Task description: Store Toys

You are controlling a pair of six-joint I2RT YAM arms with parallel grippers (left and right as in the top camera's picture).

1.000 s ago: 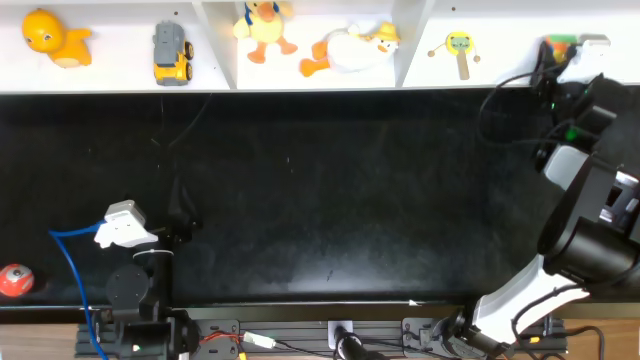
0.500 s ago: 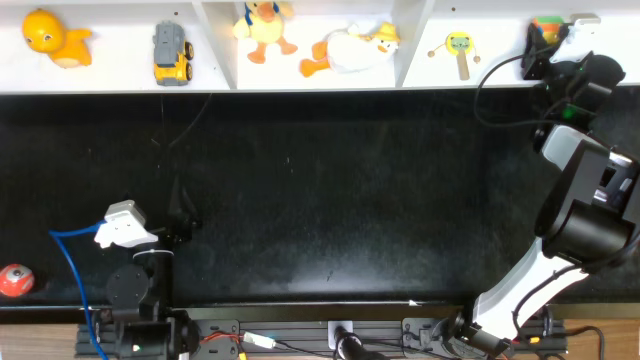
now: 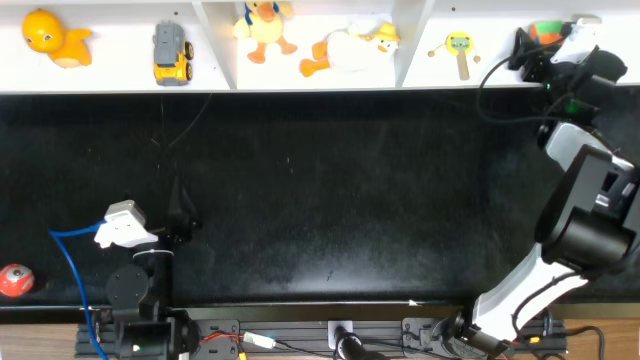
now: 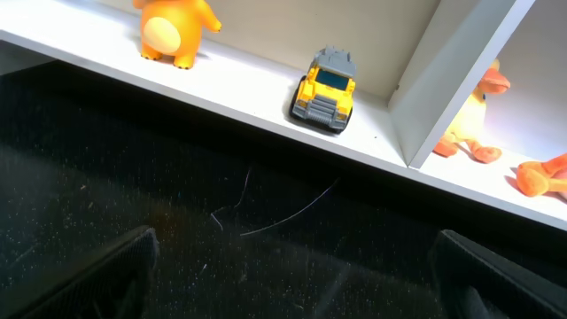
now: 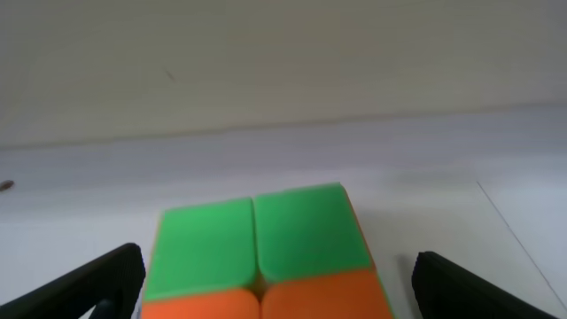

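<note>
Starting down by the bases: L arm sits low at the table's near left, and the left gripper (image 4: pixel 292 241) hangs well above the black mat (image 3: pixel 350 200) w/ fingers spread wide, nothing between them. Blue cable (image 3: pixel 72 262) loops beside that arm, and a small red round item (image 3: pixel 14 282) sits at the near left edge.

Moving up the mat and on to the far edge, we reach the white shelf (image 3: pixel 300 84) w/ its upright dividers. From the left: orange duck (image 4: pixel 173 25), then yellow truck (image 4: pixel 326 87) in the same bay, upright, nose toward us. Next bay holds a yellow plush duck (image 4: pixel 471 111) and a white plush duck (image 3: pixel 350 48) lying just beside it. Further right we see a small rattle toy (image 3: pixel 460 50).

Far right end is where it's at: R arm reaches all the way up to the shelf, and the right gripper (image 5: pixel 276 257) has its fingers set wide apart either side of the cube (image 5: pixel 261 235). Cube is green on top, orange on the near face, resting on the shelf floor right of the rattle. We see a gap btwn cube and one finger; contact on the other side we can't tell.
</note>
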